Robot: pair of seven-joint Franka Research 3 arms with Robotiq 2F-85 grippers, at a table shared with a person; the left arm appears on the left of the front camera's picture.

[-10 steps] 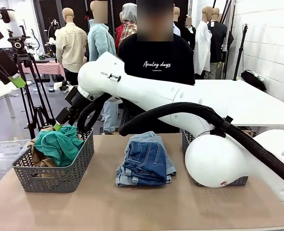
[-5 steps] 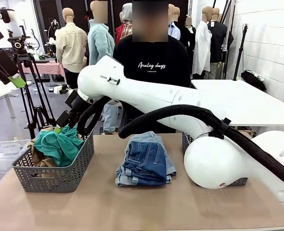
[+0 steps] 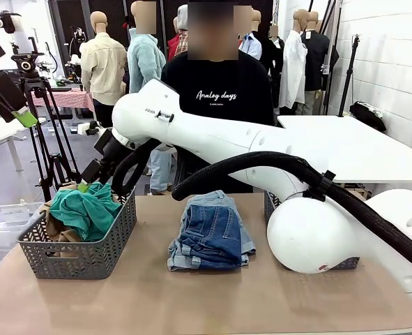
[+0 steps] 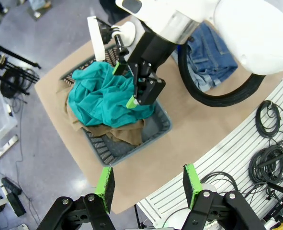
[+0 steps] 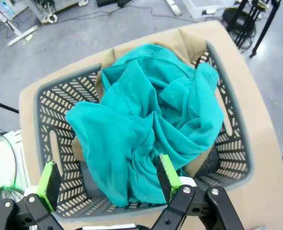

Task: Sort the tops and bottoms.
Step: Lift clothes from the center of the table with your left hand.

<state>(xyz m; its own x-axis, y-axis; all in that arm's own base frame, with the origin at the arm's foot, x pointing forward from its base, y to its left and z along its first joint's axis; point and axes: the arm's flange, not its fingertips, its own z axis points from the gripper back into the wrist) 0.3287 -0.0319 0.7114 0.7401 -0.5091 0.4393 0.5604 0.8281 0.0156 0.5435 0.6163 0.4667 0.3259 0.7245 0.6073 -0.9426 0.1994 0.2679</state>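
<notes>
2 tops, both in 1 grey basket (image 3: pixel 87 255) at the table's left end: teal shirt (image 5: pixel 146 124) piled over tan shirt (image 4: pixel 127 132). 1 stack of denim shorts (image 3: pixel 211 234) mid-table, pair count unclear. Right gripper (image 5: pixel 107 178) hangs right over the teal shirt, jaws spread wide, nothing in them; can't tell if the pads touch cloth. Left gripper (image 4: pixel 148 182) sits high, well clear of the basket, jaws apart, empty. 2nd basket (image 3: pixel 270 206) is mostly hidden behind the right arm's bulk. Person (image 3: pixel 219 91) stands at the far side.
</notes>
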